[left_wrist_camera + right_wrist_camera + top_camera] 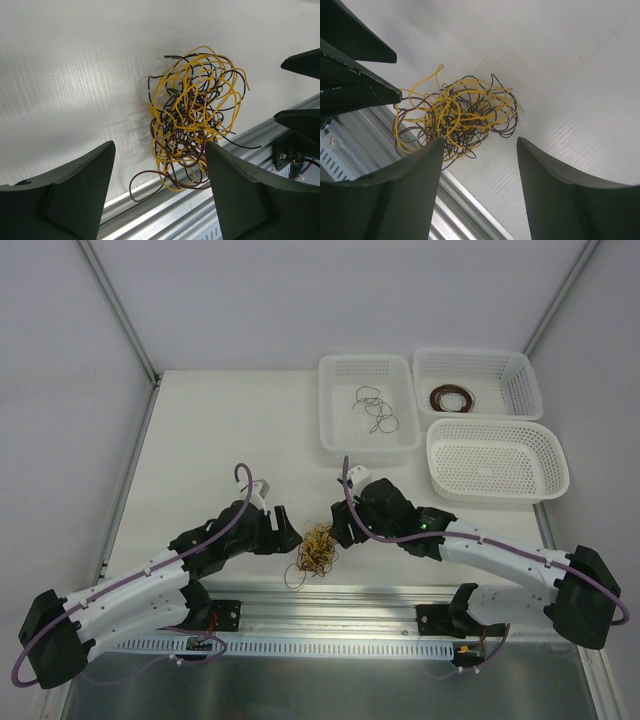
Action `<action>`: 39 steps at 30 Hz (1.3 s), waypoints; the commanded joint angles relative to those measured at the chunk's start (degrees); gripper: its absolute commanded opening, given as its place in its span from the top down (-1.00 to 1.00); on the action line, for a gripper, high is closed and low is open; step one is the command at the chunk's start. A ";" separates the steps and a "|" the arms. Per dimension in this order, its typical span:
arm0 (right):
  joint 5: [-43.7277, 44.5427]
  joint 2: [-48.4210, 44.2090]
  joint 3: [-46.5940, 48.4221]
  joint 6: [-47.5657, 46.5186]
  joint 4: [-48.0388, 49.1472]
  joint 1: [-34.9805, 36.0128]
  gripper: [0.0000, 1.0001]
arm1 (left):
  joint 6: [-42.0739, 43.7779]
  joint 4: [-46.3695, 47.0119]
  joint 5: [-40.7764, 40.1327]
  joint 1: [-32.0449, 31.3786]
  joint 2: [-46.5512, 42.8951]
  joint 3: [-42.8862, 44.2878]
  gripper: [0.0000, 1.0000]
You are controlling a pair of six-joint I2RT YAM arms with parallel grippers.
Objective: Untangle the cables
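Note:
The cables (319,546) lie as one tangle of thin yellow, black and dark brown wires on the white table, at its near edge. In the left wrist view the cables (194,116) sit ahead of my left gripper (159,145), which is open with nothing between its fingers. A brown loop (150,184) hangs over the metal rail. My right gripper (480,141) is open too, and its left finger (415,180) is above the edge of the cables (455,114). From above, the left gripper (292,537) and right gripper (338,532) flank the tangle.
Three white baskets stand at the back right. One basket (366,361) holds loose black wires (375,410), a second basket (470,354) holds a brown coil (452,398), and the third basket (497,462) holds nothing. An aluminium rail (380,600) runs along the near edge.

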 commanded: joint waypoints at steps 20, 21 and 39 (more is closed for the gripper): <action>-8.46 13.76 5.90 -3.09 10.54 0.29 0.54 | -3.81 13.42 4.72 -2.13 3.87 -3.95 -0.40; -8.46 13.07 5.99 -3.09 10.45 0.38 0.63 | -3.72 13.60 4.81 -2.13 4.05 -3.95 -0.40; -5.21 0.76 10.83 -0.81 0.52 0.38 0.99 | -2.31 20.98 10.96 -2.92 9.94 -3.77 -0.43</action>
